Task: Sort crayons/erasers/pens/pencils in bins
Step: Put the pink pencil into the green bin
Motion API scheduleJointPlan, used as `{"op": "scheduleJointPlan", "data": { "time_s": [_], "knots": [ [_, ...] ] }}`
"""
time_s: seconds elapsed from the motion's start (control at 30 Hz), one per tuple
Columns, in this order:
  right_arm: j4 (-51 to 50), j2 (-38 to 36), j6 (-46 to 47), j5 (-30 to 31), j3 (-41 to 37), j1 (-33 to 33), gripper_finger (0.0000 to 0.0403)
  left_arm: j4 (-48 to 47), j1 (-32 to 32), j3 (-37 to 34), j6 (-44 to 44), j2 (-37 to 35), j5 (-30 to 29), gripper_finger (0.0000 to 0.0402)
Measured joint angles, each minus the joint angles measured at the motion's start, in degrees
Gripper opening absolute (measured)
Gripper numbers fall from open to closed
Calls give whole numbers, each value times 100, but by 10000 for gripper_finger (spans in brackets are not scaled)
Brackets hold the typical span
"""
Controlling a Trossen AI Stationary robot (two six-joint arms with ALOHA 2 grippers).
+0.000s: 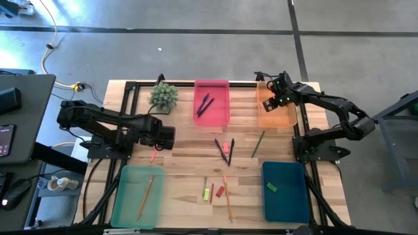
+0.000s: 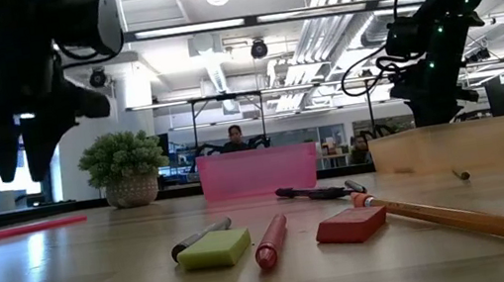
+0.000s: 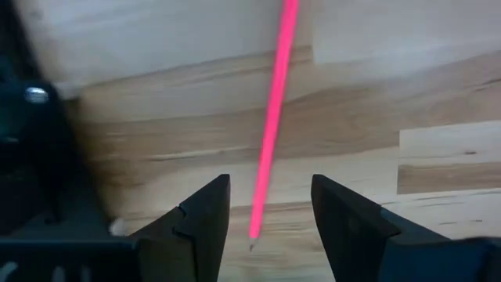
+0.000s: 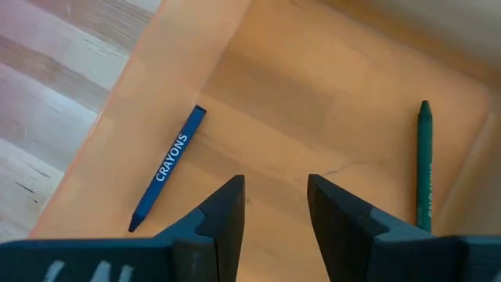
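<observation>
Left gripper (image 3: 268, 205) fingers released, well above pink pencil (image 3: 274, 117) flat on worktop (image 3: 407, 94); right gripper (image 4: 275, 205) released over orange bin (image 4: 313, 102). We judge risk: pencil rolling from closing fingers

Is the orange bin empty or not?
Not empty. The right wrist view shows a blue crayon and a green crayon lying in the orange bin.

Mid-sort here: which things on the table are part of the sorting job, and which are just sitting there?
Job:
pink pencil under the open left tool
blue crayon and green crayon in the orange bin, under the open right tool
pens in the pink bin
green bin
blue bin
red eraser

Lying about:
potted plant
</observation>
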Motion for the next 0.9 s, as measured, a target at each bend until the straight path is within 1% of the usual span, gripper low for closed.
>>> {"op": "scheduleJointPlan", "data": {
  "time_s": [0.23, 0.43, 0.7, 0.9],
  "knots": [
    [7, 0, 6, 1, 0, 0, 133, 812, 14, -542, 113, 0, 229, 162],
    [21, 0, 12, 2, 0, 0, 133, 1034, 14, -964, 76, 0, 435, 161],
    [19, 0, 17, 0, 2, 0, 133, 1861, 14, -1492, 23, -22, 728, 161],
    [18, -3, 19, 0, 2, 3, 133, 1872, 0, -1565, -27, -28, 707, 156]
  ]
}}
